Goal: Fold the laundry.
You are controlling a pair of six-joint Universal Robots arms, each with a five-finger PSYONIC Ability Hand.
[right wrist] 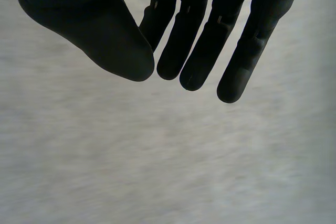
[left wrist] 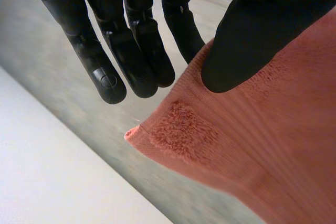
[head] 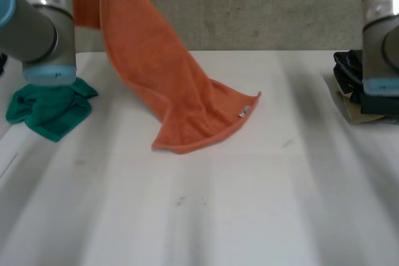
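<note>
Orange towel (left wrist: 262,156) corner under thumb of left robot hand (left wrist: 262,24).

The orange towel (head: 168,73) hangs slanted from its raised upper corner, with its lower end spread on the worktop (head: 249,204). A green cloth (head: 50,107) lies crumpled at the far left, and dark clothes (head: 348,70) are piled at the far right.

A white table (head: 249,216) is provided as the work surface. Its top is marked by faint grey streaks, and a few small dark specks (head: 181,201) are located near the table's middle. A short faint scratch (head: 288,142) is found on the table, further towards its far edge. A grey speckled wall (head: 268,4) is positioned directly behind the table's far edge.
</note>
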